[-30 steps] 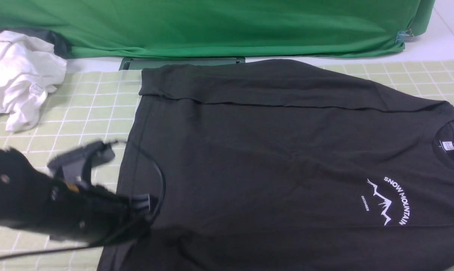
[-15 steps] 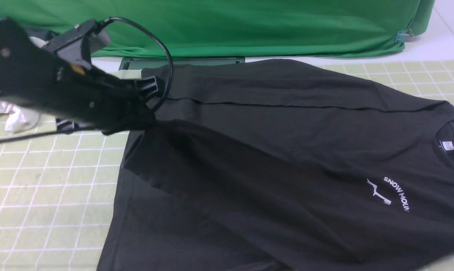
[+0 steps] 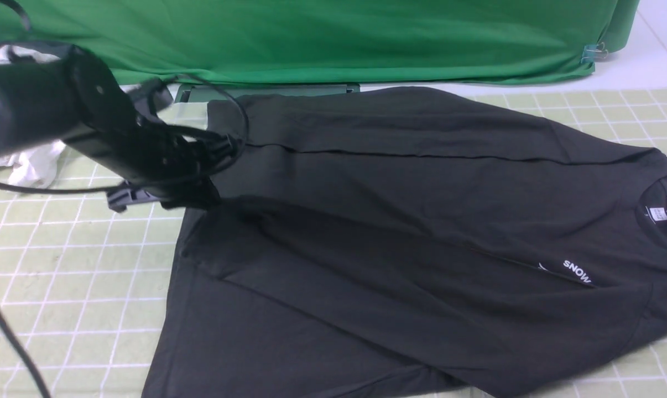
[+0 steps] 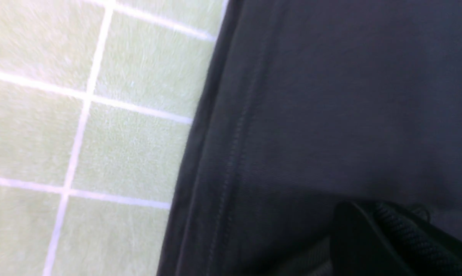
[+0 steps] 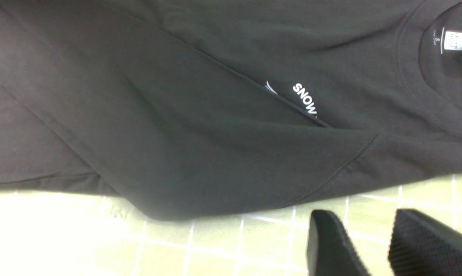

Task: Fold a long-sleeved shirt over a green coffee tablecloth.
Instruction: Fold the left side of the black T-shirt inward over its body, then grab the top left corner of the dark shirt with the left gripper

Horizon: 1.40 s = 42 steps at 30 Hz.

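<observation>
- left end effector (image 3: pixel 198 190) sits low on the hem end of the long-sleeved shirt (image 3: pixel 422 221), right at the corner of the flap laid across the body. its fingertips are lost against the black cloth, so i cannot tell whether it pinches that corner or is free of it.
- right end effector (image 5: pixel 376 249), seen only from its own wrist, has its jaws apart with nothing between them. it is over bare green coffee tablecloth (image 3: pixel 62 276), just off the shirt's near edge by the shoulder.
- the shirt lies spread on the tablecloth, with the hem at the left end effector and the collar well away from it, on the right arm's side.
- done, by the look of it: a band along the side beyond the left end effector is turned in with a straight crease. the near side is laid up over the chest and hides all the lettering but "snow".
- left, as i judge it: free the corner, smooth the slanted flap, then fold hem to collar.
- white garment (image 3: pixel 32 166) and plain green fabric (image 3: pixel 311 38) lie behind the left end effector, apart from the shirt.
</observation>
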### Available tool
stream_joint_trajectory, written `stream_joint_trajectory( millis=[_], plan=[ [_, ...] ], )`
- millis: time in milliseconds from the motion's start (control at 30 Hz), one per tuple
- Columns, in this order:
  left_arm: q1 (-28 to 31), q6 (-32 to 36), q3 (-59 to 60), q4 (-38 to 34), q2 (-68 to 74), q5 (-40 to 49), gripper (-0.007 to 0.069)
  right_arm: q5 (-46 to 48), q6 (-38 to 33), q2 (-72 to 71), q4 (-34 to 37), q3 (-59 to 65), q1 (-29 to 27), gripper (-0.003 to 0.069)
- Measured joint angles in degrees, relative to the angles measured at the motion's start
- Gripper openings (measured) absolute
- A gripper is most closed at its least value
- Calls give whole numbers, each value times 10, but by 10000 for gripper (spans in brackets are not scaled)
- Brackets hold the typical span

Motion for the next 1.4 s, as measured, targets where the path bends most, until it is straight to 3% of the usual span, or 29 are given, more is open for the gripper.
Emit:
stream_joint_trajectory(
  millis=[100,267,400,833,933,1400],
  plan=[
    [2,3,0,-4,13,-1,118,0,0,0,0,-1,0,237],
    [32,10,-54,-4,14,20,307,0,0,0,0,-1,0,237],
    [52,15,-104,-32,20,12,378,0,0,0,0,-1,0,237],
    [53,11,-153,-159,160,-118,355,-38,0,0,0,-1,0,237],
    [53,35,-161,-194,185,-141,353,-44,5,0,0,-1,0,237],
    [53,59,-235,-247,247,-163,353,-55,24,0,11,-1,0,238]
  ],
)
